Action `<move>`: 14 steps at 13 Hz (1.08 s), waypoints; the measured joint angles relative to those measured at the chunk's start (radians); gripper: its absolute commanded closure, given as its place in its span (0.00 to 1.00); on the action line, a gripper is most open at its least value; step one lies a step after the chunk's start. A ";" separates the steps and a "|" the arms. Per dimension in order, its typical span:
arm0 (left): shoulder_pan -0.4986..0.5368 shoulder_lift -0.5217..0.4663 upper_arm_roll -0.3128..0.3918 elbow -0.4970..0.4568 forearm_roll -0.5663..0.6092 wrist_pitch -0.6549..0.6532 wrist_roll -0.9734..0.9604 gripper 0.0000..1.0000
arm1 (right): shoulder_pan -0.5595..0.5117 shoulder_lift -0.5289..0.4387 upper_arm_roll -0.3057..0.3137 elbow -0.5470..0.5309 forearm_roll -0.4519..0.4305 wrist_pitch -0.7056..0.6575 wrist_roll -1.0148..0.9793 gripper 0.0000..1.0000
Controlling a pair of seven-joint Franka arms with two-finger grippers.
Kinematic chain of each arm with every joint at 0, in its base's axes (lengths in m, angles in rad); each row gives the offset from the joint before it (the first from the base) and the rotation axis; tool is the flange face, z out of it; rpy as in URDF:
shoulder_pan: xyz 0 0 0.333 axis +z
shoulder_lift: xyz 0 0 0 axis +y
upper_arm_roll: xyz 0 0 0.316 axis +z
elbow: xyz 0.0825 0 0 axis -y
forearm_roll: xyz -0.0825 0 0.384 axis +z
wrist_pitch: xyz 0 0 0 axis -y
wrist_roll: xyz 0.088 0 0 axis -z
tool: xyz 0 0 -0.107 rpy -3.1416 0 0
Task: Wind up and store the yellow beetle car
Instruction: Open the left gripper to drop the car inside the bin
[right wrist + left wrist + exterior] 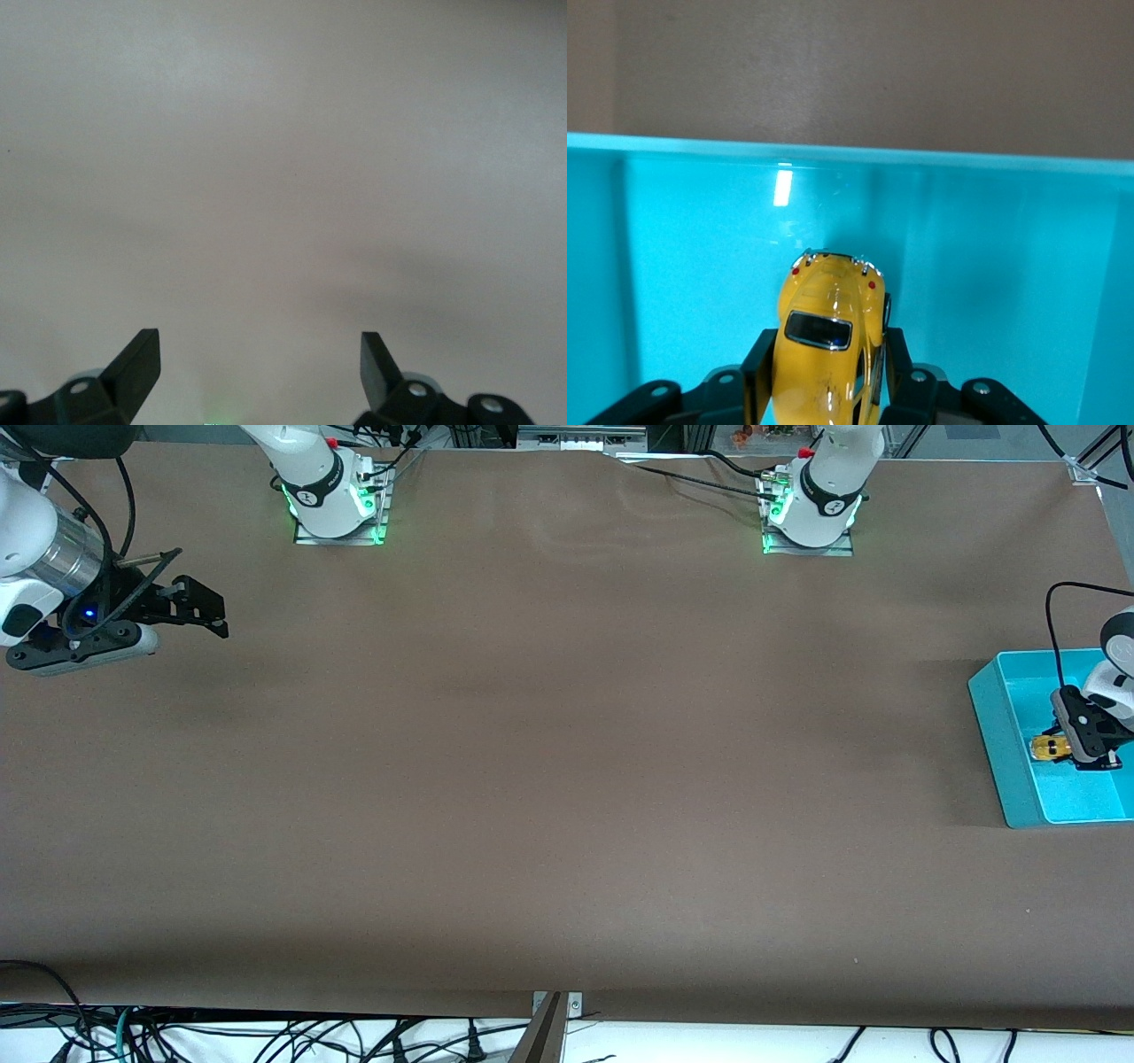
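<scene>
The yellow beetle car (830, 341) sits inside the turquoise bin (1001, 731) at the left arm's end of the surface (549, 779), lying between the fingers (764, 367) of the left hand (828, 376), tail pointing away from the wrist. The fingers flank its sides closely; whether they press the body or have just let go cannot be told.

It looks like a small, rigid toy with a glossy rounded shell, probably light and likely to slip or roll on its wheels. The flat flanks, low along the doors, seem the safest place to pinch; the domed roof would squirt out.

The right hand (261, 363) waits over bare surface at the right arm's end, fingers spread wide and holding nothing.
</scene>
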 measured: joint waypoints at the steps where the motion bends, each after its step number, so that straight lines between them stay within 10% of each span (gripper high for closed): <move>1: 0.002 -0.001 0.000 0.002 0.000 0.005 0.037 0.00 | 0.000 0.000 0.000 0.000 -0.001 0.000 0.000 0.00; 8: 0.002 -0.015 -0.004 0.051 -0.003 -0.048 0.064 0.00 | 0.000 0.000 0.000 0.000 -0.002 -0.002 0.000 0.00; 14: -0.008 -0.050 -0.092 0.393 -0.125 -0.472 -0.096 0.00 | 0.000 0.001 0.000 0.000 -0.007 -0.002 0.000 0.00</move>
